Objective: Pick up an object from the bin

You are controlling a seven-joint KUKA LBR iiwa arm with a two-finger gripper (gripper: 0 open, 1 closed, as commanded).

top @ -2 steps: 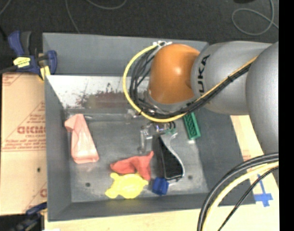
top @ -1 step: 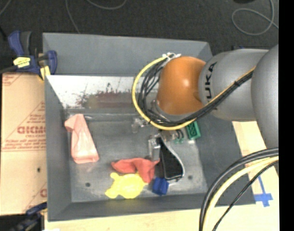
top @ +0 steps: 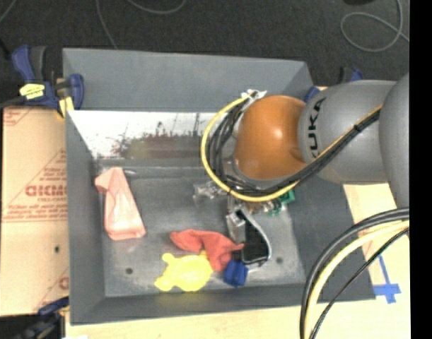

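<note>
Grey metal bin (top: 166, 189): pink folded cloth (top: 119, 205) is laid at L; red crumpled scrap (top: 200, 243), yellow flat toy (top: 183, 273), blue block (top: 235, 274) are grouped front-ctr.

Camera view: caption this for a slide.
Gripper low in grey bin beside red thing, yellow thing and blue thing; pink thing apart.

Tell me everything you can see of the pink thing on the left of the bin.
The pink thing is a soft-looking, crumpled piece, longer than wide, narrow at its far end and broader toward the near one. It lies flat on the floor of the bin by the left wall, apart from the other things.
</note>
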